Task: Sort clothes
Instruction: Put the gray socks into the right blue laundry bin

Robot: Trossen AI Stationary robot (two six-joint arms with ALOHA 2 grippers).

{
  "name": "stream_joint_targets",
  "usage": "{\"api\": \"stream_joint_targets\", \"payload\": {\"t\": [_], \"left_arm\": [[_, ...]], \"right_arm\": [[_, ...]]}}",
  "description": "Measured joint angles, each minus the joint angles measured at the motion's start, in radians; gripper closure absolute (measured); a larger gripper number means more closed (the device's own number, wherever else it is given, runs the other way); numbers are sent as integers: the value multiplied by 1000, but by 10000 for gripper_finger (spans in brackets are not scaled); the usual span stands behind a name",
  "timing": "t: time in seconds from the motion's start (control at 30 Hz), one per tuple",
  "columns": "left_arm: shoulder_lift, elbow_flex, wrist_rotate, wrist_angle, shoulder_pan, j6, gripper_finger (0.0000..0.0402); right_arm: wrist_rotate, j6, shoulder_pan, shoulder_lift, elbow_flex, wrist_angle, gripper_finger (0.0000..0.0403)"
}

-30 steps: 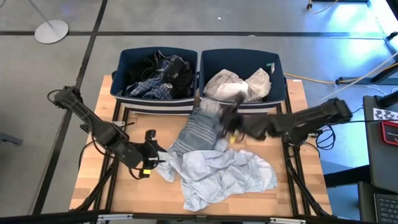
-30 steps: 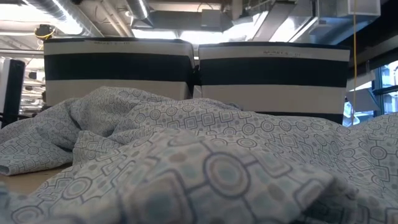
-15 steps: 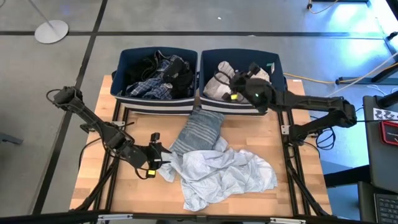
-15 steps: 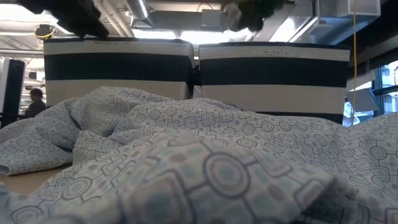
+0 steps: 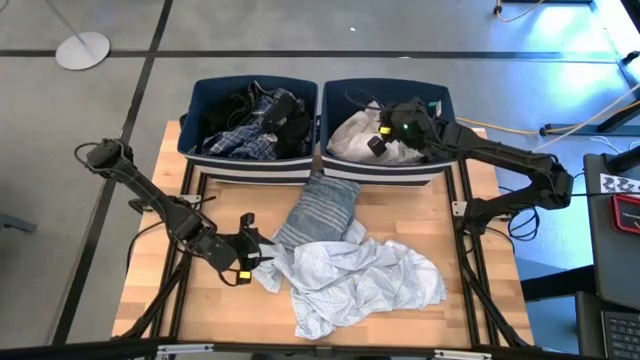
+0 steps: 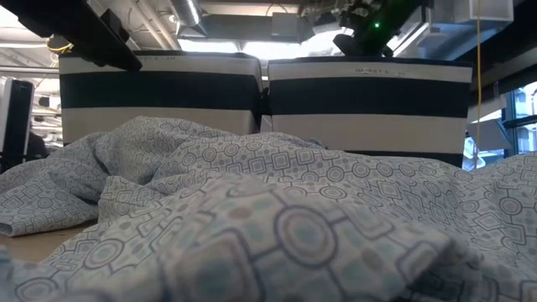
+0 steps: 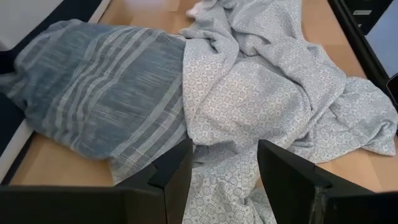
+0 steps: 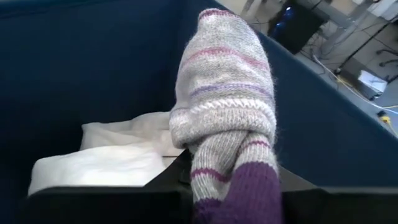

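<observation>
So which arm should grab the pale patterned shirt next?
Probably the left. Its open left gripper sits right at the pale patterned shirt on the table, while the right gripper is busy over the right bin holding a knitted sock.

Past our left gripper (image 7: 225, 177), whose two dark fingers (image 7: 176, 177) stand apart, we see a pale patterned garment (image 7: 261, 93) crumpled across the wooden table (image 7: 56, 165). Beside it, touching its edge, lies a blue-grey striped garment (image 7: 102, 93). The patterned cloth runs down between our fingers.
</observation>
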Motion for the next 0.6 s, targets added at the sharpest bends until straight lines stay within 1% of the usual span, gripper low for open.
{"api": "stream_joint_targets", "payload": {"t": [0.17,0.3,0.6], "left_arm": [[0,0,-35,0,0,-1,231],[0,0,-38,0,0,-1,231],[0,0,-41,-1,0,-5,231]], "right_arm": [[-14,1,2,0,0,-4,343],[-38,0,2,9,0,-6,343],[-24,0,2,28,0,6,343]]}}
